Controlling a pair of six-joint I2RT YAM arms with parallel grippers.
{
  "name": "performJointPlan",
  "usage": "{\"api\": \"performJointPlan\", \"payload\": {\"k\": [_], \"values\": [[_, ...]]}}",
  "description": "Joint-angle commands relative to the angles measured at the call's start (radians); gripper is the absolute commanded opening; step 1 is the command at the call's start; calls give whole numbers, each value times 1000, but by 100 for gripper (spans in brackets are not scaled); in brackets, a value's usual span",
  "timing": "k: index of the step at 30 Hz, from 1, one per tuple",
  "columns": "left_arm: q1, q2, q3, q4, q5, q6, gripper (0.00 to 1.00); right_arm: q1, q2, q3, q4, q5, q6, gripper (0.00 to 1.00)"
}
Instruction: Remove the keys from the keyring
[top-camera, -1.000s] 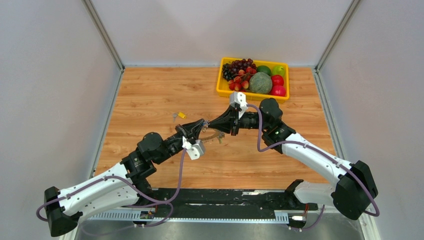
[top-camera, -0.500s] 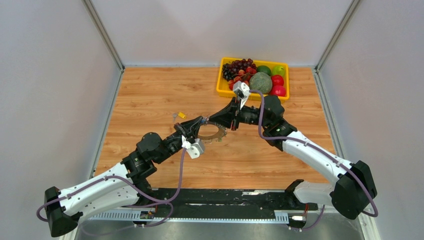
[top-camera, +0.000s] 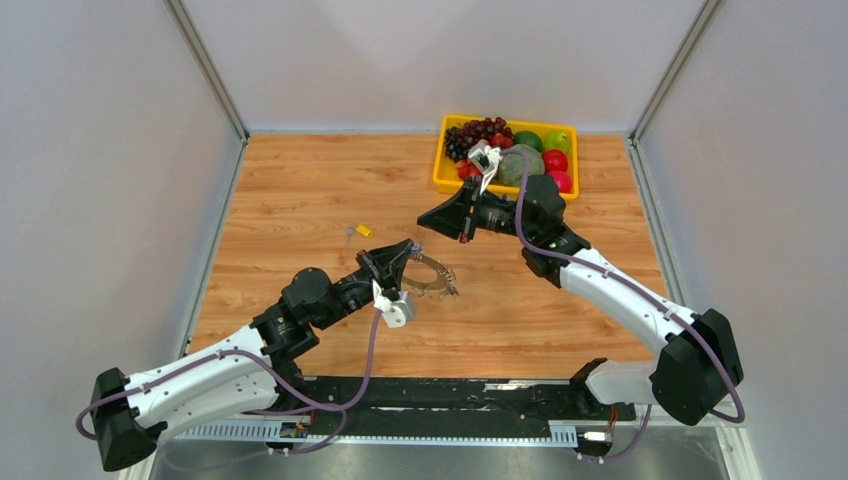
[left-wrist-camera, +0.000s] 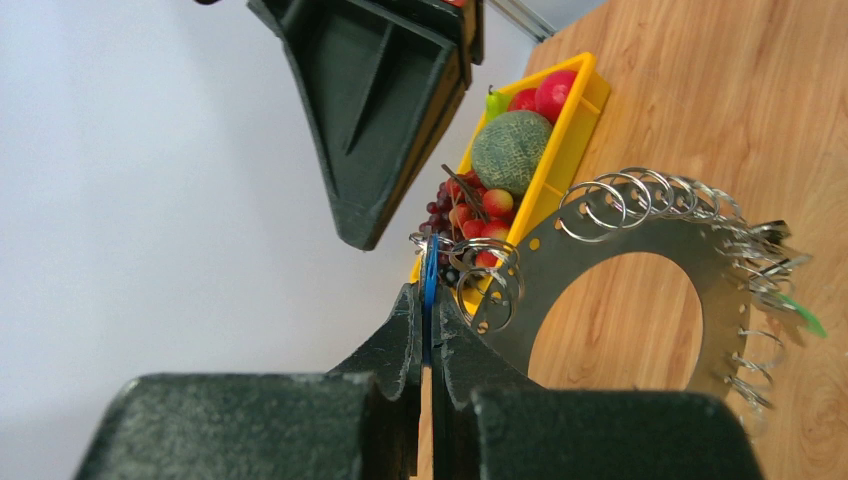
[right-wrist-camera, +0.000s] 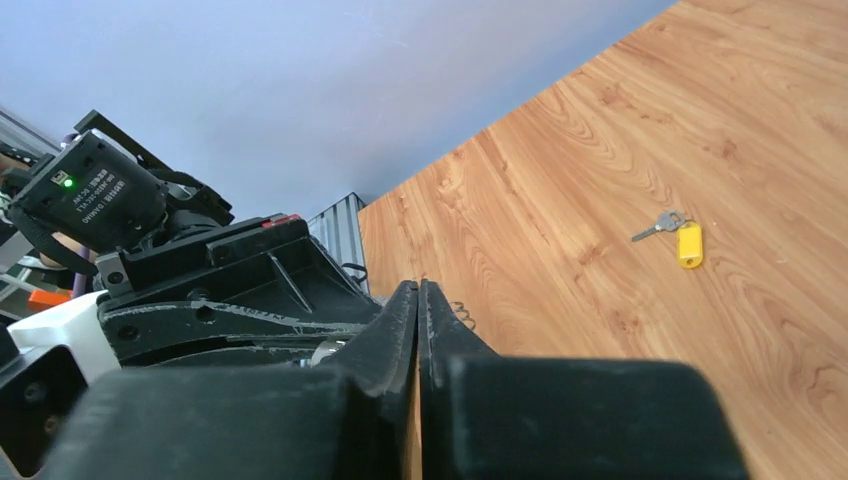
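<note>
We find the left gripper (top-camera: 408, 247) pinching a blue key (left-wrist-camera: 431, 278) at the far-left rim of the keyring (left-wrist-camera: 600, 238), the right gripper (top-camera: 424, 215) closed, seemingly empty, just beyond.

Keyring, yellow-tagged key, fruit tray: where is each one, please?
keyring (left-wrist-camera: 640, 228), left wrist view, flat grey plate.
yellow-tagged key (right-wrist-camera: 688, 243), right wrist view, yellow tag.
fruit tray (left-wrist-camera: 562, 160), left wrist view, yellow side wall.

Bright, even light with soft shadows; the left gripper (left-wrist-camera: 428, 300) close up seems slightly blurred.
</note>
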Motion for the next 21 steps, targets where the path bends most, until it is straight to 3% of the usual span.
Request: {"api": "performJointPlan", "payload": {"k": [1, 4, 7, 21], "values": [[-3, -20, 4, 141, -8, 4, 0, -5, -19, 47, -34, -7, -26, 13], [-2, -38, -7, 159, -17, 4, 0, -5, -48, 20, -57, -30, -143, 41], [-3, -38, -8, 157, 5, 6, 0, -4, -73, -11, -61, -53, -229, 53], [-3, -58, -15, 171, 17, -1, 0, 18, -45, -24, -71, -135, -328, 50]]}}
